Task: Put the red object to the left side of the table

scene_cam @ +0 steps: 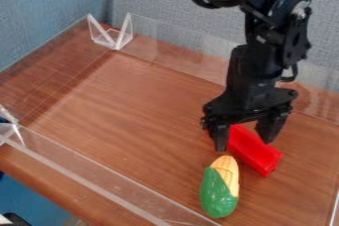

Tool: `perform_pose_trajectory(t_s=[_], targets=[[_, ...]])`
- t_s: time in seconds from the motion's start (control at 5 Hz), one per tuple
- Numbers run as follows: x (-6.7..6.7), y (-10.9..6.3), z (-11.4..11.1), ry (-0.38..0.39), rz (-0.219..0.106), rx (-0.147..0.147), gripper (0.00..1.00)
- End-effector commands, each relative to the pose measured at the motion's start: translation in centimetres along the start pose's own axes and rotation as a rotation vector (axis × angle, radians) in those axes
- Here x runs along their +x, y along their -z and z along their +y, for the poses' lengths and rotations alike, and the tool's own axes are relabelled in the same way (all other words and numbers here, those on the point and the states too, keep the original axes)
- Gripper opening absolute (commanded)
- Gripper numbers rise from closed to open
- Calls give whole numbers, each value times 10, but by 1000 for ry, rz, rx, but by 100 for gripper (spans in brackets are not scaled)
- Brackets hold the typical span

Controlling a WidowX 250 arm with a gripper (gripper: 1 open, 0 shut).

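The red object (pixel 255 150), a long narrow bar, lies on the table (pixel 119 101) toward the right front, its near end pointing at the lower right. My gripper (pixel 247 130) points straight down over the bar's far end, open, with one dark finger on each side of the bar. The fingertips hang low, close to the wood. Whether they touch the bar I cannot tell. The far end of the bar is hidden behind the fingers.
A yellow-green toy corn cob (pixel 221 187) lies just in front of the red bar. Low clear acrylic walls (pixel 79 167) edge the table, with a clear bracket (pixel 111 33) at the back left corner. The black arm (pixel 265 42) rises above the bar.
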State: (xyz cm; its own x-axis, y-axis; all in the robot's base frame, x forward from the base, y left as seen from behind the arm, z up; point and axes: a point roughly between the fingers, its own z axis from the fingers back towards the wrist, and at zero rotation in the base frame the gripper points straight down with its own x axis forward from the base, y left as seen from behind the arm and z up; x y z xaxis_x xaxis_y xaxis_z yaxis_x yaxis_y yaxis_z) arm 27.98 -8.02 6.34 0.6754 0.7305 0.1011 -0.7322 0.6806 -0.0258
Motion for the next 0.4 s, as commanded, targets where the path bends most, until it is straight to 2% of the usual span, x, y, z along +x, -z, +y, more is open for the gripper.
perform_pose_trajectory(t_s=[0.0, 0.2], targets=[[2, -22, -6, -7, -43, -69, 100], [2, -20, -6, -19, -53, -68, 100]])
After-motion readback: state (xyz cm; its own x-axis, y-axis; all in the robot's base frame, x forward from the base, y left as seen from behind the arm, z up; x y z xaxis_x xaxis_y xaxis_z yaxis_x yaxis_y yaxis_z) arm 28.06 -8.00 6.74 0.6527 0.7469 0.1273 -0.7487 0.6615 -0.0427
